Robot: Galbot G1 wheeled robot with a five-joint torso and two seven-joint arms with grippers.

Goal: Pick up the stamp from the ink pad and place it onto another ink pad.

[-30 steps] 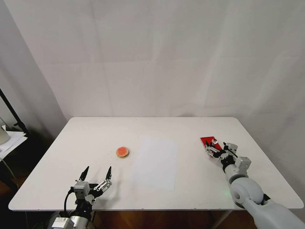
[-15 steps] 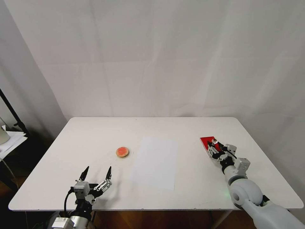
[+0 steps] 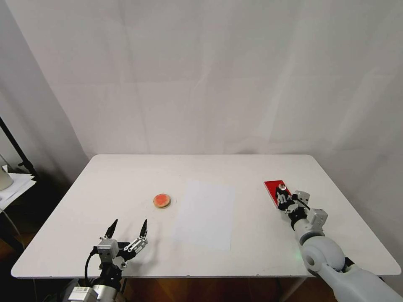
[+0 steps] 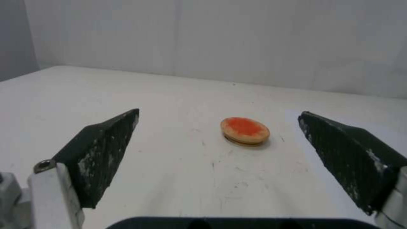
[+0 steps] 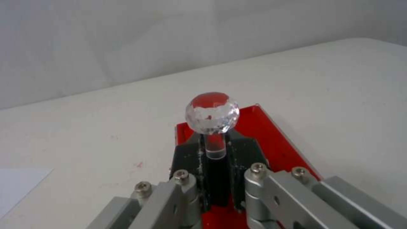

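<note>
**Right gripper clamped on the stamp, over the red pad**

The right gripper [image 3: 282, 197] sat low over the ink pad [image 3: 274, 187], near the table's [image 3: 252, 167] right edge. In the right wrist view its two dark fingers [image 5: 191, 159] were drawn in close on either side of the stamp [image 5: 213, 127], pinching the clear stem just under the faceted round knob, which stood above the fingertips. The stamp was upright between them. Whether its foot touched the red surface could not be told, since the fingers hid the bottom of it. The red rectangular pad lay directly under the gripper and reached a little beyond the fingertips, its far corner and one long edge showing past them.

The left gripper [image 3: 128, 226] hung at the near left edge of the table, its jaws spread wide and holding nothing. Straight ahead of it, between the two dark finger pads [image 4: 101, 149] as the left wrist view had it, lay another ink pad [image 3: 162, 200], a small round disc with a tan rim and an orange-red centre, well apart from the fingertips. A white sheet of paper [image 3: 205, 214] lay flat beside the disc, between the disc and the right gripper, well apart from both grippers.
</note>
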